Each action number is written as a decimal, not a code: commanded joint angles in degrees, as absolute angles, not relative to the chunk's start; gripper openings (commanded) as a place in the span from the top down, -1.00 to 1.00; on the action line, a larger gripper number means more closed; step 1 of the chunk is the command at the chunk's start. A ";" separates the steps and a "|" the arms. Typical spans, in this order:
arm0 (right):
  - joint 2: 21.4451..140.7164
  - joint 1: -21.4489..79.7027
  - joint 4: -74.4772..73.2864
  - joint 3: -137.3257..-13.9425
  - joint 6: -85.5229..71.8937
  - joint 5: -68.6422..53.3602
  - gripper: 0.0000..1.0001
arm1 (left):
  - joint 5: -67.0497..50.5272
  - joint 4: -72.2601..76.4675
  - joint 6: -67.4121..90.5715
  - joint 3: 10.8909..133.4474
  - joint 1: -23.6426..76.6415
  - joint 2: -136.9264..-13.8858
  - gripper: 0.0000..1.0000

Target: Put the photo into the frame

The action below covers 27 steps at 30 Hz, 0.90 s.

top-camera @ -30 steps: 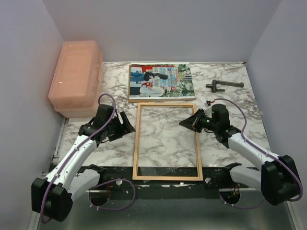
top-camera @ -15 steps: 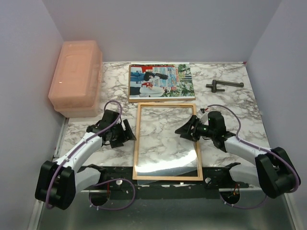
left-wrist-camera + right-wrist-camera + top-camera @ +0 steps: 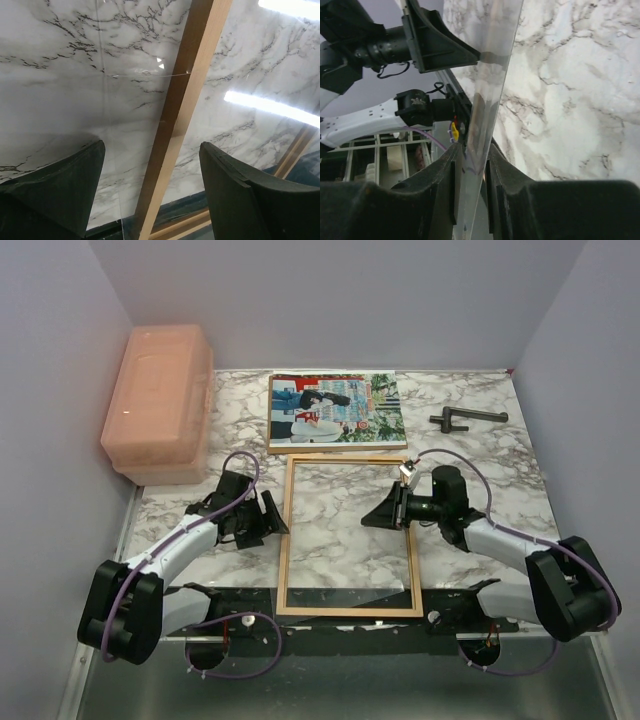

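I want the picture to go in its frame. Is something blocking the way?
Yes. A clear sheet, between the right gripper's closing fingers, lies across the opening of the frame, where the photo must go. On the table between the photo and the frame, nothing is visible.

Left gripper (image 3: 151, 149) spread wide, right gripper (image 3: 473, 150) closing

You have the frame (image 3: 285, 540) mid-table with a clear pane (image 3: 492, 60) across it, the photo (image 3: 336, 410) just behind, a lidded box (image 3: 158, 400) far left and a metal tool (image 3: 466, 419) far right. The left gripper (image 3: 270, 520) and right gripper (image 3: 382, 512) flank its long sides.
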State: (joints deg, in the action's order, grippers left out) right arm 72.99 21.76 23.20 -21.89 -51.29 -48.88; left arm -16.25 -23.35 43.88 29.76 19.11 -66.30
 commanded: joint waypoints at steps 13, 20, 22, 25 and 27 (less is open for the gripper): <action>68.03 22.05 2.49 -34.57 -44.49 -46.60 0.99 | -16.55 -30.03 39.57 34.07 18.98 -57.89 -0.67; 63.29 22.04 -16.85 -50.81 -40.86 -35.15 0.99 | -17.44 -31.63 39.94 34.37 19.54 -56.06 -0.66; 61.77 22.06 -21.31 -55.73 -40.08 -30.21 0.99 | -17.27 -31.44 40.32 34.17 20.09 -56.62 -0.64; 60.32 22.01 -26.16 -61.79 -39.03 -25.77 0.99 | -17.58 -29.89 41.19 33.88 21.37 -58.55 -0.56; 59.93 22.06 -29.09 -65.05 -38.27 -23.31 0.99 | -17.58 -28.82 41.78 34.05 22.46 -60.73 -0.50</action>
